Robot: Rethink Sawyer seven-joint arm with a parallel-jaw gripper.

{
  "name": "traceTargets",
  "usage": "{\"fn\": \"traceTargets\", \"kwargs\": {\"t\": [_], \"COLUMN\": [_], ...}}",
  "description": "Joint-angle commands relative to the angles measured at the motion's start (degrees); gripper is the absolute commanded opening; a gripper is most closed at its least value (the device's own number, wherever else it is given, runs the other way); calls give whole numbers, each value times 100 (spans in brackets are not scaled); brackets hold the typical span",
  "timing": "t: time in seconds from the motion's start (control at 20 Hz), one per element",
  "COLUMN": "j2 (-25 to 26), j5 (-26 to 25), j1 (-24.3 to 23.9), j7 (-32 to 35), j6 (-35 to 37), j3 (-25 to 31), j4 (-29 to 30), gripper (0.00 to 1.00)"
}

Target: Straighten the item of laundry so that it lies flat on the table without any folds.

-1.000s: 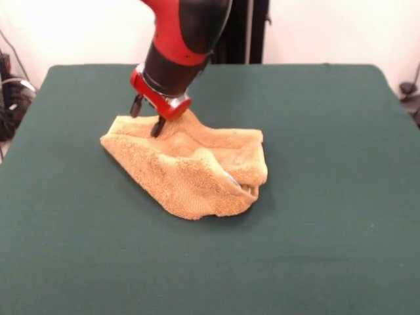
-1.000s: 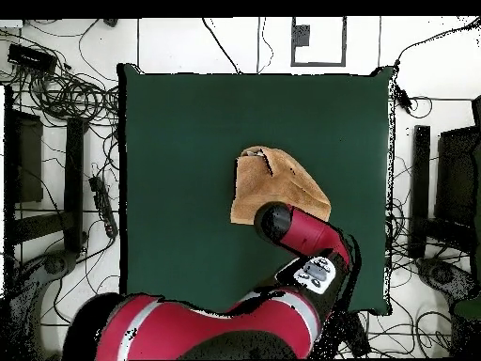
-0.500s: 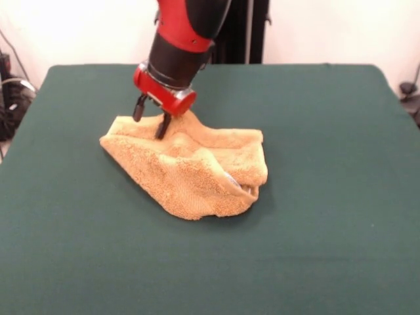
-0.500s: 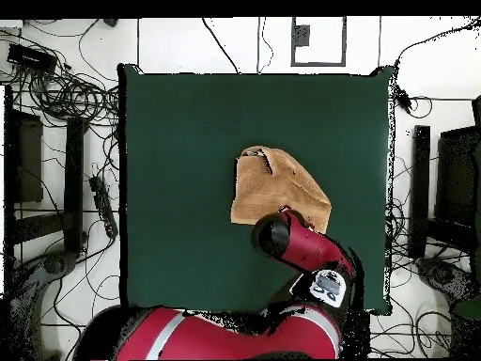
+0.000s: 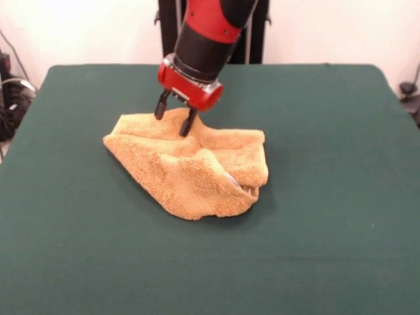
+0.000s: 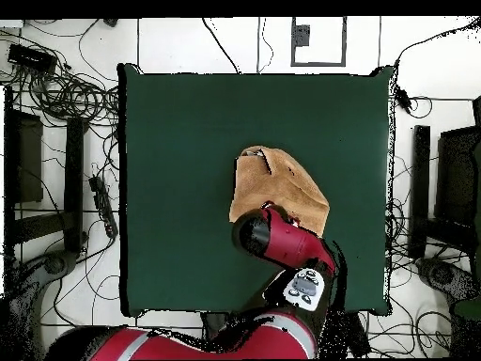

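Note:
The item of laundry (image 5: 190, 172) is an orange-tan terry towel, crumpled in a folded heap near the middle of the dark green table (image 5: 328, 138). Its near right part is doubled over into a thick roll. My gripper (image 5: 172, 123) is open at the heap's far edge, with its two dark fingers standing apart and their tips down at a raised ridge of cloth. In the overhead view the towel (image 6: 272, 183) shows as a rough triangle on the table (image 6: 178, 141). There the red arm (image 6: 282, 240) covers the towel's lower edge and hides the gripper.
Green tabletop surrounds the towel on all sides. Tangled cables (image 6: 66, 89) and dark equipment (image 6: 423, 188) lie beside the table's edges in the overhead view. A black stand (image 5: 167, 29) rises behind the table's far side.
My gripper has moved to the right along the towel's far edge in the front view and stays open. The towel's shape has hardly changed.

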Motion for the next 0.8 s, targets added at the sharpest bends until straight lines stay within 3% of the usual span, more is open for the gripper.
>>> {"fn": "traceTargets", "kwargs": {"t": [0.05,0.5,0.8], "j2": [173,908,965], "j5": [-173,-199,-305], "j1": [159,137,247], "j7": [464,574,538], "j6": [299,-583,-731], "j3": [689,686,488], "j4": [-355,-1204,-1303], "gripper": [100,100,100]}}
